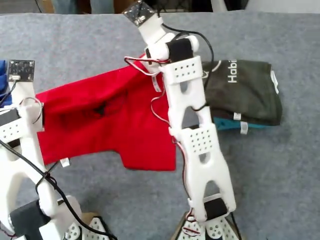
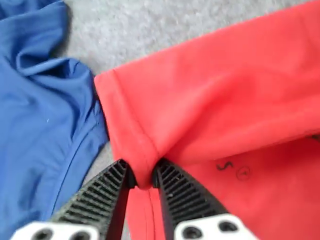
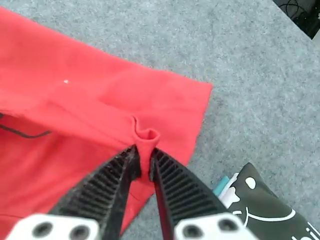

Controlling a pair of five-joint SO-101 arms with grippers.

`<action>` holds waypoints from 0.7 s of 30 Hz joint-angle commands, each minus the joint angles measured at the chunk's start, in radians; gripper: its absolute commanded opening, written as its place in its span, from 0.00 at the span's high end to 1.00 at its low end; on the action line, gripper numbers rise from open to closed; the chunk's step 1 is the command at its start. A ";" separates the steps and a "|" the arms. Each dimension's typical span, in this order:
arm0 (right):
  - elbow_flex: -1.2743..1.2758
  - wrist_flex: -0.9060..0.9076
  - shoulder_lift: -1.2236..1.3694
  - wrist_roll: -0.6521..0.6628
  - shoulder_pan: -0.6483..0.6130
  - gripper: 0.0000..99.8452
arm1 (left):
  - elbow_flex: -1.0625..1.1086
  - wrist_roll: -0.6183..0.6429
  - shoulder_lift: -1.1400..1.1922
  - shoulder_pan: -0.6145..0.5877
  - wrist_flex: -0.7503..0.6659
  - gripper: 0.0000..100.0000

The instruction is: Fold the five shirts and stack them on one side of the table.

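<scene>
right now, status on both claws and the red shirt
Left claw shut on red shirt hem. Right claw shut on its other edge. Blue shirt close beside left claw, folded dark shirt near right.

Left end effector (image 2: 144, 175) pinching red shirt (image 2: 215, 100) hem, blue shirt (image 2: 40, 115) beside

Grey felt-like table (image 1: 280, 200); beyond its far edge, perhaps cables (image 3: 301, 15).

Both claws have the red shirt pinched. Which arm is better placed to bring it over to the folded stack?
Likely right: the right claw pinches the red shirt at the edge nearest the folded dark shirt; the left claw grips the far hem, beside the blue shirt.
</scene>
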 commanded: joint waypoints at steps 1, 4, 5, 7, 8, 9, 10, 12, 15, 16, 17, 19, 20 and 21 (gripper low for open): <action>-0.033 0.009 -0.036 -0.011 0.044 0.99 | 0.010 -0.015 -0.025 -0.054 0.009 0.97; 0.005 0.009 -0.042 -0.005 0.052 0.99 | 0.030 -0.015 -0.023 -0.110 0.009 0.97; 0.024 0.009 -0.047 -0.005 0.046 0.99 | 0.039 -0.021 -0.023 -0.120 0.009 0.97; 0.097 0.009 -0.070 -0.009 0.006 0.99 | 0.065 -0.068 -0.023 -0.133 0.011 0.97; 0.145 0.008 -0.085 -0.011 -0.017 0.99 | 0.079 -0.084 -0.023 -0.133 0.009 0.97; 0.194 0.006 -0.104 -0.011 -0.032 0.99 | 0.093 -0.095 -0.025 -0.130 0.006 0.97; 0.234 0.006 -0.120 -0.011 -0.038 0.99 | 0.102 -0.095 -0.028 -0.130 0.005 0.97; 0.303 0.005 -0.147 -0.020 -0.034 0.99 | 0.102 -0.094 -0.023 -0.122 0.003 0.97; 0.403 0.005 -0.174 -0.029 0.023 0.99 | 0.110 -0.094 -0.023 -0.096 0.006 0.97; 0.435 0.005 -0.183 -0.025 0.041 0.99 | 0.110 -0.094 -0.023 -0.085 0.009 0.97; 0.467 0.005 -0.197 -0.023 0.060 0.99 | 0.110 -0.094 -0.023 -0.077 0.011 0.97; 0.544 0.005 -0.242 -0.023 0.077 0.99 | 0.110 -0.094 -0.029 -0.070 0.011 0.97; 0.595 0.005 -0.272 -0.023 0.078 0.99 | 0.110 -0.094 -0.031 -0.068 0.011 0.97; 0.654 0.005 -0.305 -0.025 0.075 0.99 | 0.110 -0.097 -0.031 -0.068 0.011 0.97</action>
